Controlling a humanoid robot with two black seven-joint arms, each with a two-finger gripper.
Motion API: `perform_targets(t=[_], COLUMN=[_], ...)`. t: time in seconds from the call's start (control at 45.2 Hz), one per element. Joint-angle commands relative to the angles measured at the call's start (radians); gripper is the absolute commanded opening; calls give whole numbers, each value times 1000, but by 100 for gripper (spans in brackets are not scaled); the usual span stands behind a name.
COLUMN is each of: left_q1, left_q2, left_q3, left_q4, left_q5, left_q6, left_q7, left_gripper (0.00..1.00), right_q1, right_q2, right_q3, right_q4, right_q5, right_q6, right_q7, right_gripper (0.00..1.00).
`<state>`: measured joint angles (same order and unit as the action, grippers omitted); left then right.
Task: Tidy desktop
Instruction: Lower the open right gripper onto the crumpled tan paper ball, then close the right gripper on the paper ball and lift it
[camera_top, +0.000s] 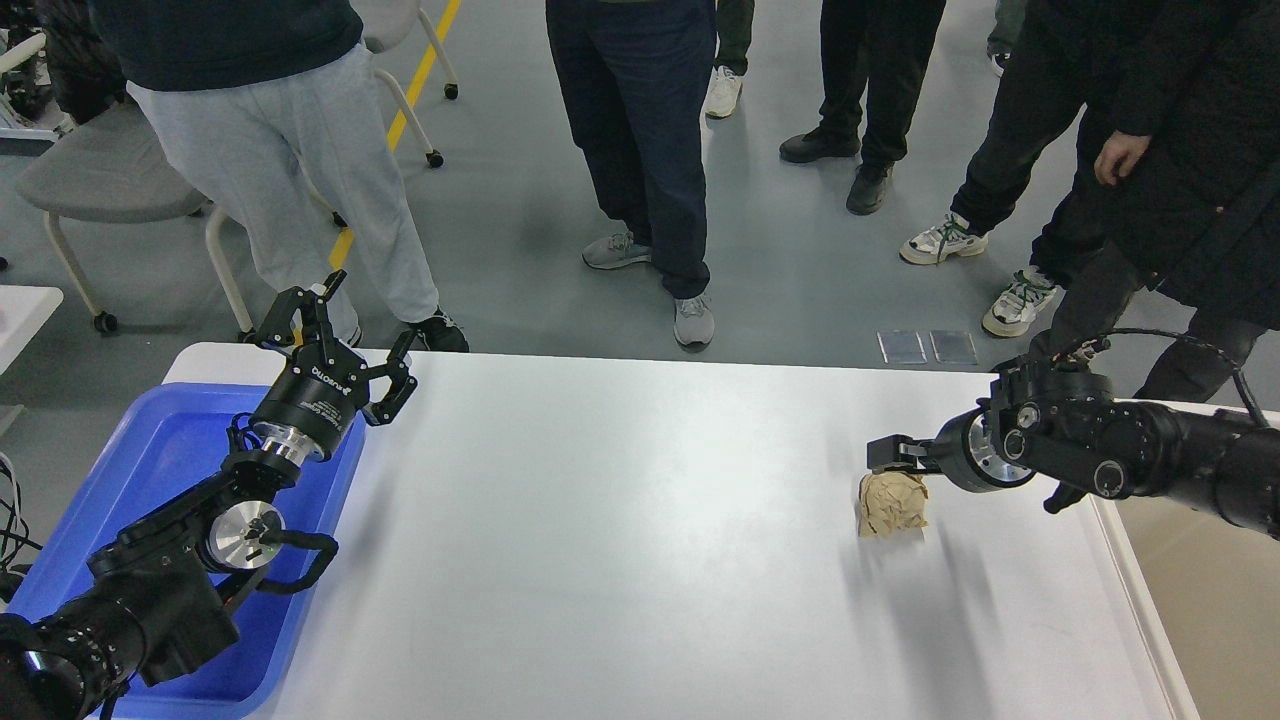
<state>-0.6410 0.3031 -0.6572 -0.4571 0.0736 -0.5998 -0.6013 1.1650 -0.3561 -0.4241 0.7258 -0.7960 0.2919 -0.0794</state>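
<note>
The desktop is a wide white tabletop with rounded corners. A crumpled brown paper ball lies on its right part. My right gripper comes in from the right and hangs just above the ball's far edge; it is seen edge-on, so I cannot tell whether its jaws are open. My left gripper is open and empty, raised over the table's far left corner above the blue tray.
A blue plastic tray lies on the left end of the table under my left arm. A beige bin stands at the right edge. Several people stand beyond the far edge, with chairs at far left.
</note>
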Motion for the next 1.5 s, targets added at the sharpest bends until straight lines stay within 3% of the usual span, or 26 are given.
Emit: perform_targets(t=[0.0, 1.481], left_q1=[0, 0], left_q2=[1, 1], left_q3=[1, -1], left_q4=[0, 0], left_q5=[0, 0], left_q6=[0, 0], left_q7=[0, 0], left_gripper=[100, 100], right_q1=[-33, -139], right_q2=[17, 121], right_q3=[1, 15], right_q4=[-25, -151], right_q5=[-8, -3], right_q6=[-20, -103], right_q7=[4, 35], right_gripper=[100, 100])
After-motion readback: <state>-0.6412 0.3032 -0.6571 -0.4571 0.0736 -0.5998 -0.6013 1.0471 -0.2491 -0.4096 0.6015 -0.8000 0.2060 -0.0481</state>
